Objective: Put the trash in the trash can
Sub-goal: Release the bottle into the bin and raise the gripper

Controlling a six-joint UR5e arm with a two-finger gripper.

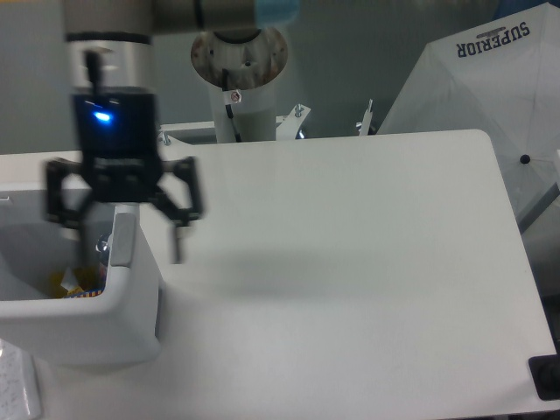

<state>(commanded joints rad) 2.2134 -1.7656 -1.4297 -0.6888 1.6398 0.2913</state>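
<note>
The white trash can (pixel 83 311) stands at the table's left front, with its grey side handle (pixel 123 238) facing right. Inside it lies the blue-orange snack packet (pixel 73 282). A small piece of the clear bottle (pixel 103 248) shows by the inner wall; the rest is hidden behind the arm. My gripper (pixel 129 254) hangs above the can's right rim, blurred by motion. It is open and holds nothing, with one finger (pixel 84 245) over the can and the other (pixel 176 245) over the table.
The robot's base column (pixel 238 66) stands behind the table's far edge. A white umbrella lettered SUPERIOR (pixel 490 79) leans at the back right. A black object (pixel 546 376) sits at the front right corner, and a pale item (pixel 17 389) lies front left.
</note>
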